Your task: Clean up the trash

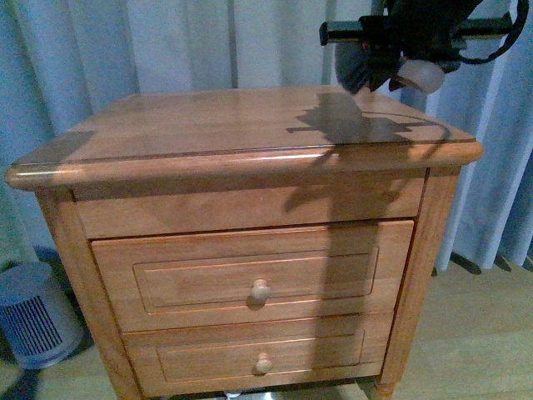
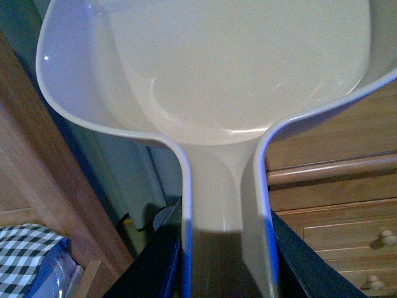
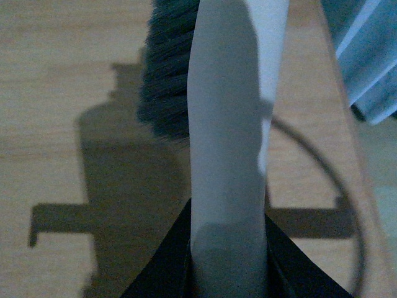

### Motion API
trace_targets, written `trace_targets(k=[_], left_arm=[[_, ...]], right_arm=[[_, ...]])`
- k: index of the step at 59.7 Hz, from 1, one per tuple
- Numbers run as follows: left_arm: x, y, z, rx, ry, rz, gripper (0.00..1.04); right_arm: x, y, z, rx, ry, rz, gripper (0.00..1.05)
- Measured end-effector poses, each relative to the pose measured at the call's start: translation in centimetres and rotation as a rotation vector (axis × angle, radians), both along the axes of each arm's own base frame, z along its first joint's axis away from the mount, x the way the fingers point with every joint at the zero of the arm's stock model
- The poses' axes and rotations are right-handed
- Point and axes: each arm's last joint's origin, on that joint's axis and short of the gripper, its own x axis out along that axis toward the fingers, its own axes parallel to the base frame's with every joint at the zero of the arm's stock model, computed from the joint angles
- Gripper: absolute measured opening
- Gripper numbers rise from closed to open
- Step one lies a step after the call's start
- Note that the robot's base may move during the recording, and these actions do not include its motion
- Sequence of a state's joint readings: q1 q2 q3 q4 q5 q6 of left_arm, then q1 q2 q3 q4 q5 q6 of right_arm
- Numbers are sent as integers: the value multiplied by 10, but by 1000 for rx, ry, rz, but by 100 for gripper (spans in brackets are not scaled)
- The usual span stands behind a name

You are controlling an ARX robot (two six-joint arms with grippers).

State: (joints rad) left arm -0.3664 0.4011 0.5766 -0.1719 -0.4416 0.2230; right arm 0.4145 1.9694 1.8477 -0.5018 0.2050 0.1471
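Dustpan (image 2: pixel 236 74) shown only by left wrist view, clamped in left gripper (image 2: pixel 226 261).
Brush (image 3: pixel 226 124) is clamped in right gripper (image 3: pixel 228 266) above nightstand (image 1: pixel 208 125).

The brush (image 1: pixel 375 71) is held over the nightstand's (image 1: pixel 208 125) back right corner. Curtains (image 1: pixel 183 42) are hung behind, and an air purifier (image 1: pixel 33 312) is parked on the floor to its left.

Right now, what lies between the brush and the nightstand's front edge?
Only bare, shadowed wood, per the front view; no trash shows between the brush and the nightstand edge.
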Motion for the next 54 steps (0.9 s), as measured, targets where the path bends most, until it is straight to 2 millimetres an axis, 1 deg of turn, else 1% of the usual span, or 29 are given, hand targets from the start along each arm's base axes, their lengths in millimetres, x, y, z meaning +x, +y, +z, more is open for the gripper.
trace_targets(k=[7, 10, 16, 18, 26, 31, 33, 34, 35, 39, 40, 42, 44, 48, 52, 54], left_arm=[[0, 0, 0, 0, 0, 0, 27], [0, 0, 0, 0, 0, 0, 27], [0, 0, 0, 0, 0, 0, 27], [0, 0, 0, 0, 0, 0, 27], [0, 0, 0, 0, 0, 0, 27], [0, 0, 0, 0, 0, 0, 27], [0, 0, 0, 0, 0, 0, 27], [0, 0, 0, 0, 0, 0, 27], [0, 0, 0, 0, 0, 0, 27], [0, 0, 0, 0, 0, 0, 27], [0, 0, 0, 0, 0, 0, 27], [0, 0, 0, 0, 0, 0, 27], [0, 0, 0, 0, 0, 0, 27], [0, 0, 0, 0, 0, 0, 27], [0, 0, 0, 0, 0, 0, 27], [0, 0, 0, 0, 0, 0, 27]], right_arm=[[-6, -2, 17, -70, -89, 47, 20], [-14, -5, 32, -81, -143, 80, 20], [-29, -11, 49, -73, -208, 121, 20], [-32, -12, 52, -73, -224, 126, 20], [-57, -24, 65, -56, -345, 157, 20], [-83, -35, 69, -32, -441, 171, 20], [-96, -41, 70, -24, -485, 176, 20], [-99, -43, 70, -23, -497, 177, 20], [-110, -48, 70, -13, -530, 182, 20], [-139, -62, 68, 0, -616, 185, 20], [-143, -63, 67, 3, -626, 185, 20], [-161, -72, 63, 14, -676, 188, 20], [-178, -81, 57, 23, -718, 187, 20], [-197, -91, 47, 33, -752, 186, 20], [-219, -104, 29, 37, -769, 182, 20], [-226, -108, 23, 37, -780, 178, 20]])
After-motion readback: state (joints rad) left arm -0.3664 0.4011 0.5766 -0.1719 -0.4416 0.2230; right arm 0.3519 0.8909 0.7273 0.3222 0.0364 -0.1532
